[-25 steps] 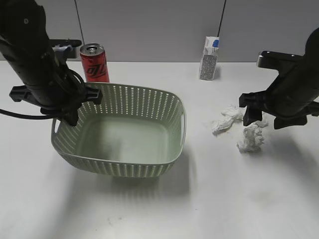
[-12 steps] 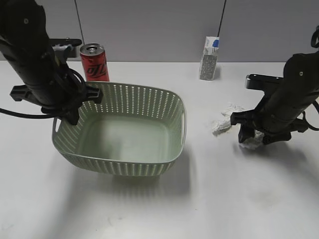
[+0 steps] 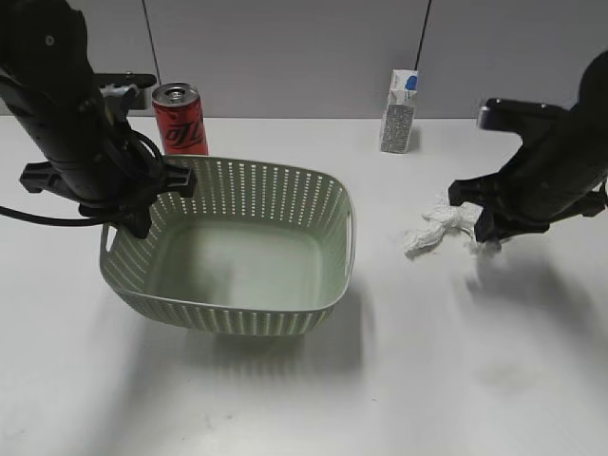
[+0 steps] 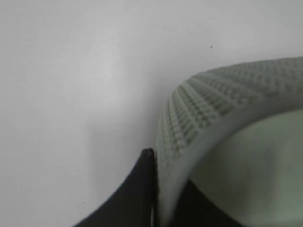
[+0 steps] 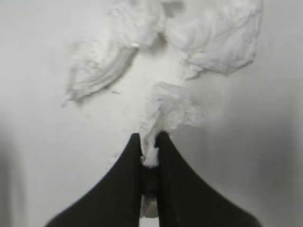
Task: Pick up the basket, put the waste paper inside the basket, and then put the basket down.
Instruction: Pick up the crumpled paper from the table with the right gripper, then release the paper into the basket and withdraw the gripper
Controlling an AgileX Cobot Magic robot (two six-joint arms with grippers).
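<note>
The sage-green basket (image 3: 249,255) is held tilted above the white table, its left rim pinched by my left gripper (image 3: 128,220). In the left wrist view the basket wall (image 4: 194,118) sits between the jaws of the left gripper (image 4: 158,189). My right gripper (image 3: 486,233) is shut on one wad of waste paper (image 5: 165,113) and holds it just above the table; the right wrist view shows the right gripper (image 5: 149,142) with the wad. Two more wads lie below it: one (image 5: 102,66) at the left and one (image 5: 215,35) at the right. In the exterior view a wad (image 3: 432,228) lies left of the right gripper.
A red drink can (image 3: 180,120) stands behind the basket's left corner. A white-and-blue carton (image 3: 399,111) stands upright at the back, near the wall. The basket's shadow falls on the table under it.
The right gripper dropped onto the nearer wad, shut on it, and has lifted it off the table. The left arm and basket have stayed where they were.
</note>
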